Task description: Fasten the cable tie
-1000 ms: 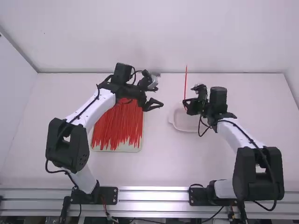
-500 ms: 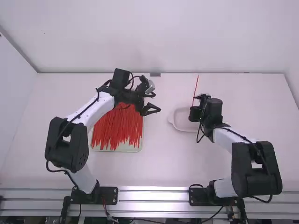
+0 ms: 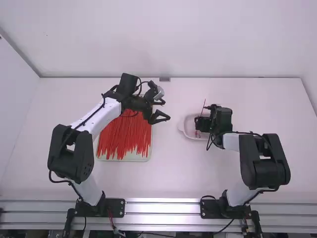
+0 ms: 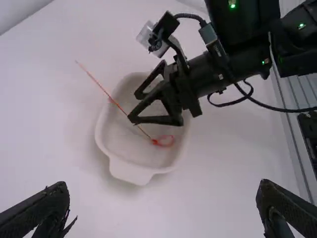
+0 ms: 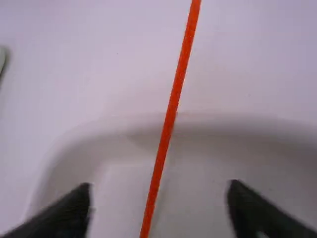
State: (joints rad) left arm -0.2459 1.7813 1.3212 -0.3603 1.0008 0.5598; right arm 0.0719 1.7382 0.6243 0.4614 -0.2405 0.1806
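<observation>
The right gripper [image 4: 132, 106] has its black fingers spread wide, low over a white oval plastic dish [image 4: 126, 172]. Between them passes a thin red plastic cable tie [image 4: 115, 104], its small loop lying on the dish floor and its tail slanting up over the rim. The left gripper [image 3: 162, 110], also spread, hovers at the far end of a heap of loose red cable ties [image 3: 126, 136] on a pale flat board [image 3: 144, 157]
</observation>
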